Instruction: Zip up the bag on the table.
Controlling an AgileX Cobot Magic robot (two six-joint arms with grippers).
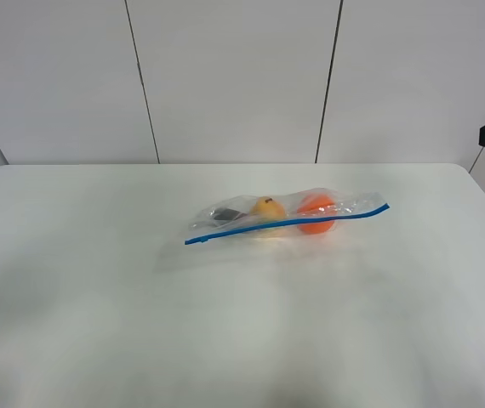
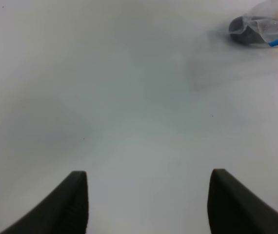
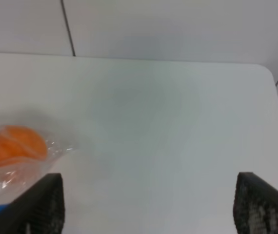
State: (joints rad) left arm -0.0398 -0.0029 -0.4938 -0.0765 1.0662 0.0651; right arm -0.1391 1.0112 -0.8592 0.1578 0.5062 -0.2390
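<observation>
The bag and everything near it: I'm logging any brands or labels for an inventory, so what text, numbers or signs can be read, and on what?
None: no readable text shows in any view. The bag is clear plastic with a plain blue zipper strip; the table is unmarked.

It looked like a robot test lab: a bare white counter point(image 1: 81, 280) stood against plain grey wall panels point(image 1: 225, 76) split by dark seams.

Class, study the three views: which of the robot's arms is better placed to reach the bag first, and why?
Probably the right. Its open gripper has the bag beside one finger; the left gripper, also open, sees the bag farther off.
</observation>
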